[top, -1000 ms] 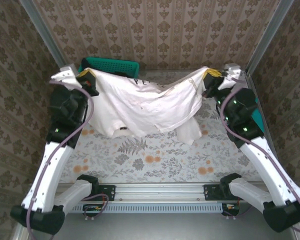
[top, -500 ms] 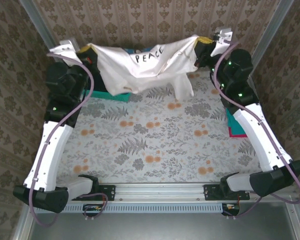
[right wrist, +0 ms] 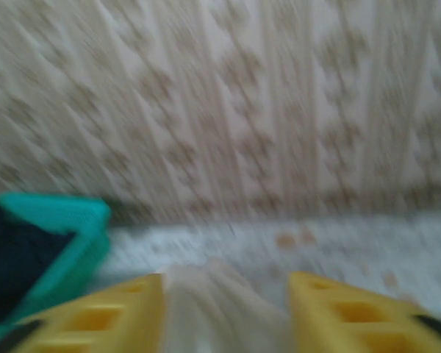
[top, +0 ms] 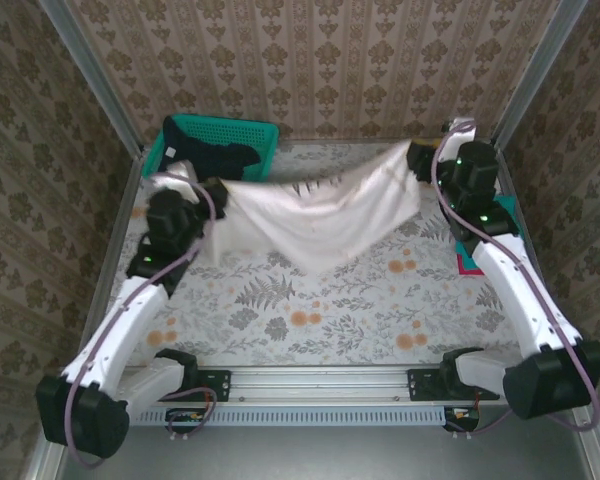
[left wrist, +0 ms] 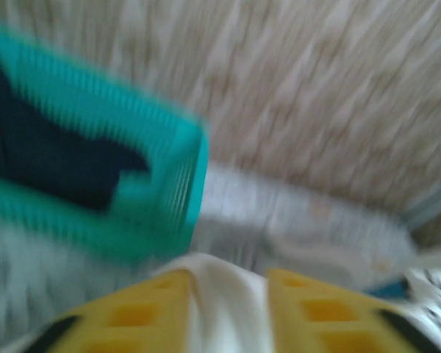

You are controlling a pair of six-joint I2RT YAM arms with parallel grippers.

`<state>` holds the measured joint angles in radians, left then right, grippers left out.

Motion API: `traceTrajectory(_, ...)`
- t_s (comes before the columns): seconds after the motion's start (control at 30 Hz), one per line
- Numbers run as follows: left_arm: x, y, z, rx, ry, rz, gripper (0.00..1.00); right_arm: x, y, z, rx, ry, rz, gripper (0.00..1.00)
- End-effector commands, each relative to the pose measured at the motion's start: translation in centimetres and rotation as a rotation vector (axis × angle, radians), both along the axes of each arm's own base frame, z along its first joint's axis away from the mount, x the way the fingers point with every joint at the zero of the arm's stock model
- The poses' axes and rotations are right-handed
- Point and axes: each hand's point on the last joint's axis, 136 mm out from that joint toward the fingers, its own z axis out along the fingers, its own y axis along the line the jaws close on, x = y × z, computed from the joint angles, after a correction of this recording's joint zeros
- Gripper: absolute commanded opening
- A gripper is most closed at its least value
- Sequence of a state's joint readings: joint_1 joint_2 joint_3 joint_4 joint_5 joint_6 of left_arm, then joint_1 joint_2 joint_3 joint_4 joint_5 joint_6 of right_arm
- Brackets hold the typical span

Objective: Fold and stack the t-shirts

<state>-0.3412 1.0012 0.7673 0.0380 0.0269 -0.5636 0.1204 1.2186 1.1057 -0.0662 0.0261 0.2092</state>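
Stretching across the upper middle of the overhead frame, from left gripper [top: 220,192] to right gripper [top: 414,159]: cream-white t-shirt [top: 320,215], sagging mid-span. At both wrists, cloth between parted yellow fingers [left wrist: 132,312]; too blurred to tell clamped from loose. Upper left, dark navy t-shirt [top: 215,158] inside teal basket [top: 250,128].

White-and-black arms [top: 120,320], purple cables [top: 437,170], yellow fingers [left wrist: 132,312].

No legible text — none anywhere
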Motion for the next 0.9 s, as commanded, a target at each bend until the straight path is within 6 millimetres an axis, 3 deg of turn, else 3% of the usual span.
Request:
traceTrajectory(0.0, -2.5, -1.8, -3.5, -0.030, 0.069, -0.047, 0.90, -0.7, -0.7, -6.5, -0.009, 0.182, -0.032, 0.91)
traceTrajectory(0.03, -3.0, -1.5, -4.5, -0.002, 0.083, -0.027, 0.98, -0.9, -0.2, -7.6, 0.002, 0.202, -0.005, 0.93)
traceTrajectory(0.1, -3.6, -0.2, -5.8, 0.043, 0.116, 0.023, 1.00, -1.3, 1.0, -9.3, 0.041, 0.233, 0.041, 0.94)
traceTrajectory(0.2, -3.8, 1.9, -7.5, 0.116, 0.167, 0.103, 1.00, -2.1, 4.3, -11.6, 0.057, 0.276, 0.143, 0.93)
traceTrajectory(0.37, -3.3, 5.5, -11.5, 0.094, 0.334, 0.251, 1.00, -5.0, 13.4, -15.3, -0.036, 0.348, 0.396, 0.94)
traceTrajectory(0.5, -2.9, 8.1, -14.3, 0.083, 0.462, 0.349, 1.00, -9.7, 21.7, -18.7, -0.117, 0.397, 0.625, 0.94)
traceTrajectory(0.57, -2.8, 9.1, -15.2, 0.069, 0.495, 0.385, 1.00, -11.9, 24.6, -20.3, -0.159, 0.419, 0.714, 0.92)
traceTrajectory(0.73, -2.7, 11.0, -17.4, -0.020, 0.564, 0.476, 1.00, -14.3, 27.5, -25.0, -0.275, 0.524, 0.783, 0.84)
traceTrajectory(0.87, -2.2, 11.8, -18.7, -0.103, 0.626, 0.532, 0.92, -14.5, 28.1, -26.8, -0.263, 0.569, 0.788, 0.79)
